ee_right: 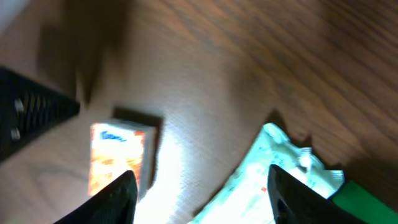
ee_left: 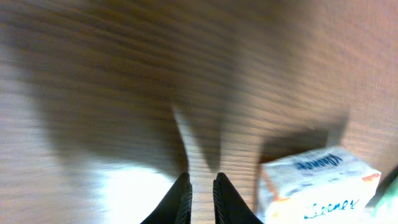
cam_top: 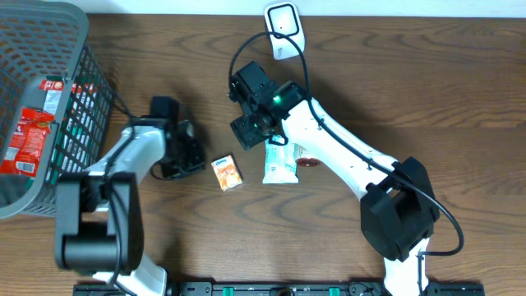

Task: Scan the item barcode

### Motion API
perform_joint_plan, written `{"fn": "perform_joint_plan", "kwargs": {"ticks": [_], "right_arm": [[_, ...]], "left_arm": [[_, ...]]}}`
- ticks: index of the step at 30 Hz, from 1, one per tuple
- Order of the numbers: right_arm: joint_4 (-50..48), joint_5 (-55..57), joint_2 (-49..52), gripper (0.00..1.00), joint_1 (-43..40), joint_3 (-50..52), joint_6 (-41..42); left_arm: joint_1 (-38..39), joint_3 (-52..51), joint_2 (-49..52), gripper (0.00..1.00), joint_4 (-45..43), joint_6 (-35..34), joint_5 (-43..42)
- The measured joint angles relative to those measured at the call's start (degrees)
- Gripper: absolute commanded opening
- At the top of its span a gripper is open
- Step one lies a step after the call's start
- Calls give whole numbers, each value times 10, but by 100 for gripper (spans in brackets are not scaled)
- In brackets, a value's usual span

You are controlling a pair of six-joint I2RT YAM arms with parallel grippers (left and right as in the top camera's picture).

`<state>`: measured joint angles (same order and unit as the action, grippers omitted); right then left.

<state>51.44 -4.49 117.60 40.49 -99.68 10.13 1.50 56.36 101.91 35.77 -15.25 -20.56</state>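
A white and green packet lies flat on the wooden table, and a small orange tissue box rests just to its left. My right gripper hovers over the packet's far end. In the right wrist view it stands open, holding nothing, with the packet below by the right finger and the tissue box by the left one. My left gripper sits left of the tissue box. In the blurred left wrist view its fingers are shut and empty, the tissue box to their right.
A white barcode scanner stands at the table's far edge. A grey wire basket with red packets fills the far left corner.
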Motion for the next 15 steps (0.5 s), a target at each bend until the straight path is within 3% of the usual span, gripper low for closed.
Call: {"fn": "perform_joint_plan", "kwargs": {"ticks": [4, 9, 11, 12, 15], "right_arm": [[-2, -45, 0, 36, 11, -17, -9], [7, -70, 0, 41, 46, -17, 0], [6, -69, 0, 44, 71, -14, 2], [5, -64, 0, 44, 83, -12, 3], [3, -29, 0, 43, 128, 8, 3]], "left_arm": [[-40, -7, -80, 17, 2, -11, 46], [-59, -7, -153, 29, 3, -25, 78], [-59, -7, -154, 45, 3, -29, 84], [-59, -7, -153, 49, 4, -30, 87], [-59, -7, -151, 51, 5, -30, 93]]}}
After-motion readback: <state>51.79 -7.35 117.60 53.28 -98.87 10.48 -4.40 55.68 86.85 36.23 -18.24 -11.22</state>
